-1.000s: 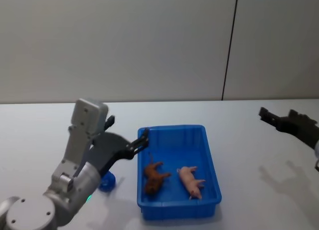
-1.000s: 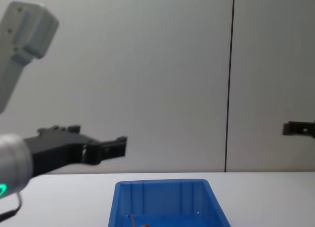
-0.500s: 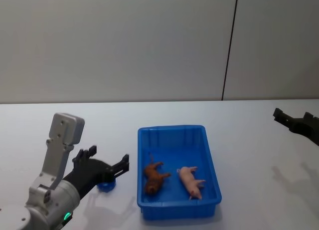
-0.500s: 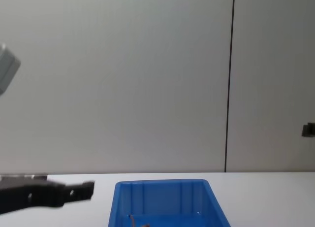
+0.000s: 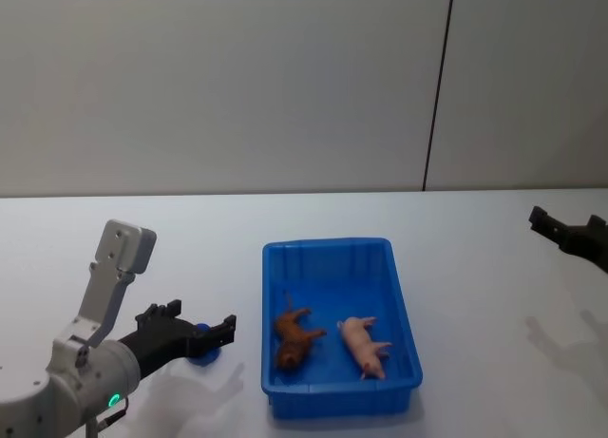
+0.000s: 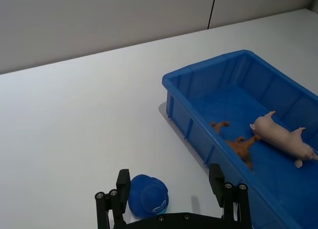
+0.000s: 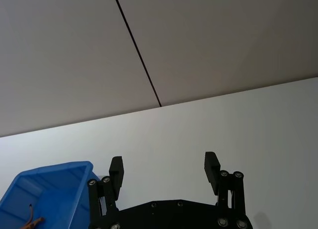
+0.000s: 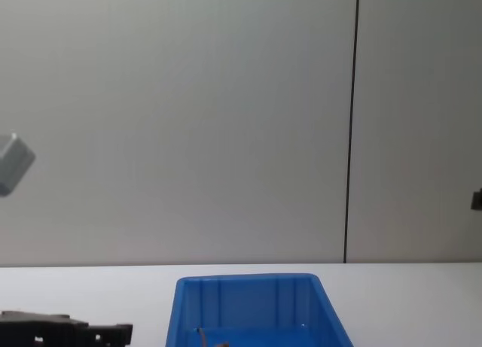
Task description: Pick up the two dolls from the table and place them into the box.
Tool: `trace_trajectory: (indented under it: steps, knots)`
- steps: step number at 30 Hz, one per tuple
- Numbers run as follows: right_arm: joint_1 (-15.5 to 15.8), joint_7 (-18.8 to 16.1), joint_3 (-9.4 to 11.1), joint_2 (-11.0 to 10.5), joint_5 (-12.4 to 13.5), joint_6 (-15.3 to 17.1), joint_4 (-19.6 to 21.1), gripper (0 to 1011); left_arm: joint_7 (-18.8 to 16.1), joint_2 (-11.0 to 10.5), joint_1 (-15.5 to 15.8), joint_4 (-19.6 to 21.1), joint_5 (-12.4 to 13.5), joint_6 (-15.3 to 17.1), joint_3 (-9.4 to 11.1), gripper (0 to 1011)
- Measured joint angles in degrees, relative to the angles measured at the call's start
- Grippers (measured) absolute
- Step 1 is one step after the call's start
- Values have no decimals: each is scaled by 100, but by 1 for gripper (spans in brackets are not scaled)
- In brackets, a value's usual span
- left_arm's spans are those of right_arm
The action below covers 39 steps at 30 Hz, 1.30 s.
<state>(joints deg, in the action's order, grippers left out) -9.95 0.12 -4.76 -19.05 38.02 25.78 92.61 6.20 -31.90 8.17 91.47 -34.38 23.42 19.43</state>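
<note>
Lower centre of head view: box [image 5: 328, 244] holds both dolls. Brown doll [image 5: 295, 339] and pink doll [image 5: 364, 347] lie side by side on its floor, not touching. Task looks done to me. L gripper [image 5: 204, 319] at lower left, low over table [image 5: 475, 267], spread wide, nothing held, w/ a small blue cap [image 5: 201, 354] close by it. R gripper [image 5: 568, 224] at far right edge, also spread, nothing held. Risks: sweeping L arm toward frame centre could clip the box wall and shove it; dropping lower could knock the cap. I'd lift before moving sideways.
</note>
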Motion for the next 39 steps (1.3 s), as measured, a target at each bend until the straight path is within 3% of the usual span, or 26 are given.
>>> trace_trajectory:
  steps: [10,16,30,39]
  knots:
    - [9,23,9,-6,14,-4,8,1001,714,266,529,-869,294,246,66,1001]
    - [11,29,13,-8,18,-4,12,1001,863,348,698,-1137,424,450,95,1001]
    - [17,40,18,-13,24,-4,14,1001,689,384,796,-1220,547,960,94,1001]
    - [17,41,18,-13,24,-4,14,1001,590,415,850,-1228,595,1106,89,978]
